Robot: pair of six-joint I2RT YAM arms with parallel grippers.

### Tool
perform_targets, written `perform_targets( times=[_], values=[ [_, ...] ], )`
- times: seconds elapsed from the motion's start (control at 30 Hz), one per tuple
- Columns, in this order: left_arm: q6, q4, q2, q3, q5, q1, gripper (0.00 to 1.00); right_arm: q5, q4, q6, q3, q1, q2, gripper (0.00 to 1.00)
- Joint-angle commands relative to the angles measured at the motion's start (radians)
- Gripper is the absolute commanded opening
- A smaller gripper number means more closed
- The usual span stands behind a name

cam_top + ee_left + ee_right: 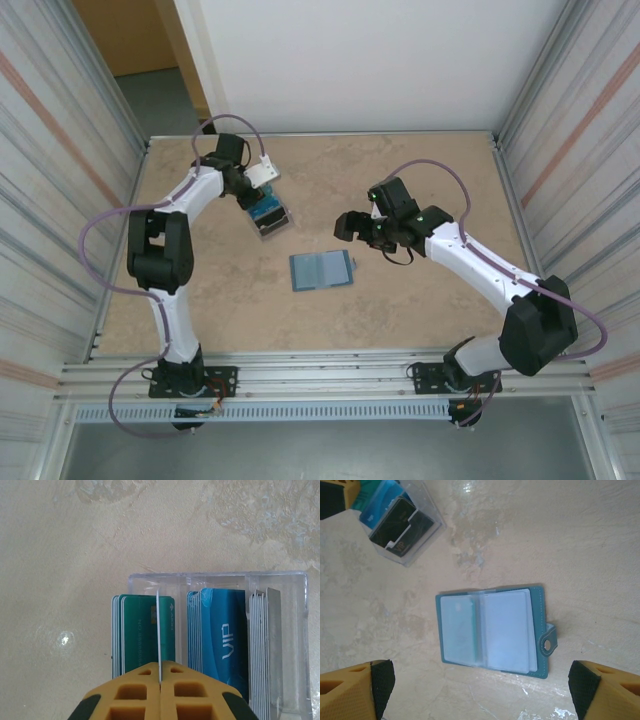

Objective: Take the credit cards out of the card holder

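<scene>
Card holder [492, 630] lies open and flat mid-table, sleeves up for easy reach, my right claw [480, 690] spread wide high up past its back right corner, while my left claw [160, 672] pinches one credit card [158, 625] edge-on over the clear box [215, 575], apparently lined up to drop beside the teal stack [142, 635].

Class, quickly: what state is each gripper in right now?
Left gripper: shut on a thin card, seen edge-on, over the clear box.
Right gripper: open, holding nothing, high up past the card holder's back right corner.

bg: beige marbled tbl [420, 310] | ribbed metal side walls [50, 180] L+R | white back wall [380, 60] | alu rail [330, 378] front
</scene>
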State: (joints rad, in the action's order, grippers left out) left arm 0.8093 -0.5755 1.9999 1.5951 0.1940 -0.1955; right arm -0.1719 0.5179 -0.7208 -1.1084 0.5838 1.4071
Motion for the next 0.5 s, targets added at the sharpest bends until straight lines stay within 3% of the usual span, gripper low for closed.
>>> perform_targets(
  times=[0.0,0.13,0.47],
  values=[
    [0.027,-0.018,0.016,0.035,0.000,0.010,0.00,0.018,0.010,0.005,-0.037,0.011,0.012,0.92],
    [0.022,-0.027,0.010,0.045,-0.005,0.008,0.16,0.017,0.008,0.006,-0.038,0.016,0.012,0.92],
    [0.002,0.005,-0.036,0.037,-0.050,0.008,0.19,0.022,0.006,0.025,-0.044,0.039,0.018,0.91]
  ],
)
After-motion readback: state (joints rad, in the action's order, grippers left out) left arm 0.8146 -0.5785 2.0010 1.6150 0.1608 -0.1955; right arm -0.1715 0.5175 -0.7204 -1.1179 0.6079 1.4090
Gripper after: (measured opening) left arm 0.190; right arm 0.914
